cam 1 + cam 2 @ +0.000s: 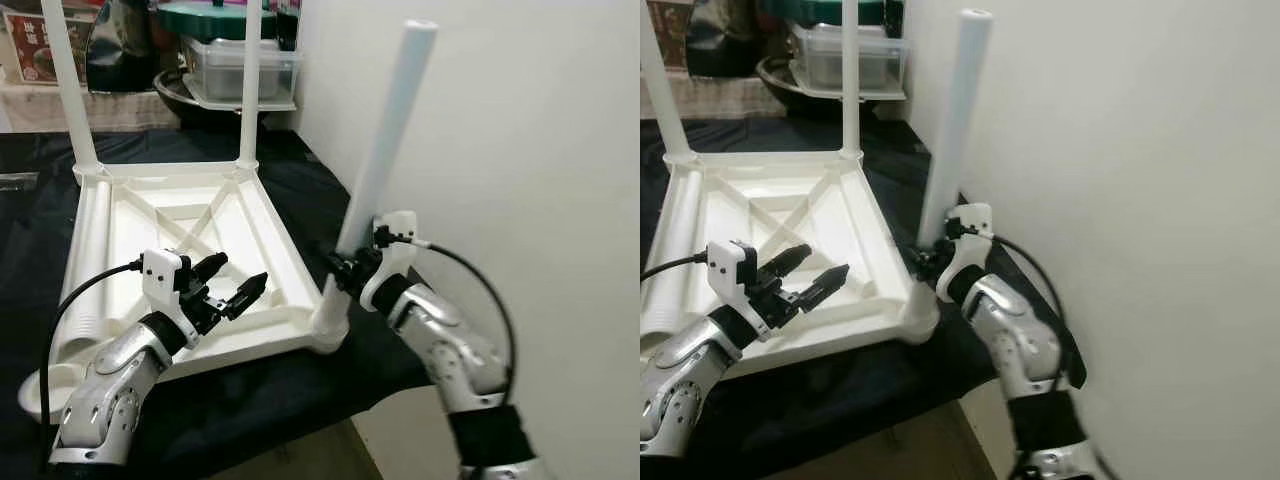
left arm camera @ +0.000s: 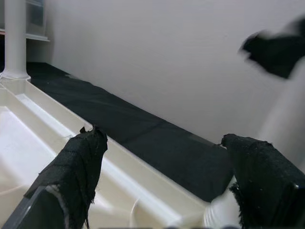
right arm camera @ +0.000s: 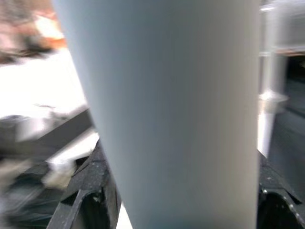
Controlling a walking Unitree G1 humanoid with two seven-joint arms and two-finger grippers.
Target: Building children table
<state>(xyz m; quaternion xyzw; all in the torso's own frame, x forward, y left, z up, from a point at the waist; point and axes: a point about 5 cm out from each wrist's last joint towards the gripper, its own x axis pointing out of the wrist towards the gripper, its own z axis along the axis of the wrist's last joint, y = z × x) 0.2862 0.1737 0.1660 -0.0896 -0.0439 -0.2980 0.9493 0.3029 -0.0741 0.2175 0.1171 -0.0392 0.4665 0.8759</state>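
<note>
A white plastic children's table top (image 1: pixel 150 215) lies upside down on a black cloth. Two white legs stand upright in its far corners (image 1: pixel 250 80). A third white leg (image 1: pixel 385 150) rises tilted from the near right corner socket (image 1: pixel 330 325). My right gripper (image 1: pixel 345 268) is shut on this leg low down, and the leg (image 3: pixel 176 114) sits between its fingers in the right wrist view. My left gripper (image 1: pixel 235 283) hovers open over the table top's near rim, with nothing between its fingers (image 2: pixel 71 171).
A white wall (image 1: pixel 520 150) stands close on the right. The black cloth (image 1: pixel 300 170) covers the work surface, whose near edge drops off in front. Plastic containers and a bowl (image 1: pixel 235 70) sit behind the table top.
</note>
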